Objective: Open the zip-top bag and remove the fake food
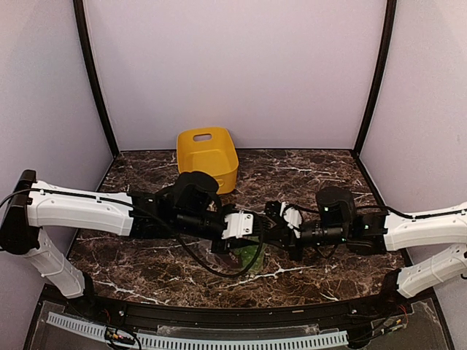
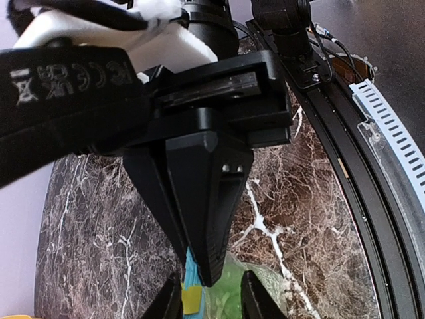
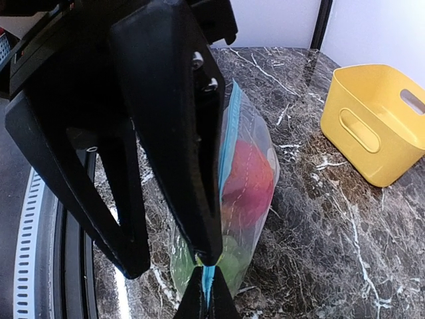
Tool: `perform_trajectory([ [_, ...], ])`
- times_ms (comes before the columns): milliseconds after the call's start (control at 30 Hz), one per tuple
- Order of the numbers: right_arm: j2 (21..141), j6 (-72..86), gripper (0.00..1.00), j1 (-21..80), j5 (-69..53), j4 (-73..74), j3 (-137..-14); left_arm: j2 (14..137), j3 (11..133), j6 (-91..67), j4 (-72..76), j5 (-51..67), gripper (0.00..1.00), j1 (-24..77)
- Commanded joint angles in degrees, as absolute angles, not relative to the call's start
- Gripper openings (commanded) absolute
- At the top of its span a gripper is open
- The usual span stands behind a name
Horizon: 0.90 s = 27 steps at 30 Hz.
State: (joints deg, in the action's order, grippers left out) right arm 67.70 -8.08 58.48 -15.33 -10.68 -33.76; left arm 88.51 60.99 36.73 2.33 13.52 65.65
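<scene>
Clear glossy plastic zip-top bag (image 3: 249, 193) on polished marble table (image 3: 332, 219).

Zip-top bag (image 1: 248, 255) between both arms, fake food (image 3: 247, 183) inside, bin (image 1: 207, 157) behind.

Clear bag (image 3: 249, 193), teal zip strip (image 3: 228, 143); red fruit (image 3: 249, 179), green grapes (image 3: 229, 262) inside. Yellow bin (image 3: 378, 119). Dark brown marble table (image 3: 319, 219), white veins. Black grippers.

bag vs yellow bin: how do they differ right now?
The bag is clear, soft plastic; the bin is opaque, rigid yellow. The bag is held up by its blue zip edge in the right gripper; the bin sits free on the table. The bag holds red and green toy food; no contents show in the bin.
</scene>
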Motion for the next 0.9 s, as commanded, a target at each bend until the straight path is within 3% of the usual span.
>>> perform_trajectory([
  [0,65.60,-9.33,0.00,59.31,-14.46,-13.18,-33.79,88.49,62.03,36.71,3.63,14.41,0.29,65.83],
  [433,64.17,-10.52,0.00,59.98,-13.73,-14.06,-32.20,88.33,60.69,35.85,5.05,13.65,0.31,64.95],
  [600,63.51,-10.72,0.00,60.03,-13.65,-14.26,-31.69,88.07,59.96,35.28,5.65,14.59,0.25,64.48],
  [867,62.93,-10.47,0.00,60.12,-13.60,-14.80,-30.88,88.97,59.63,34.60,6.13,15.72,0.25,63.70],
])
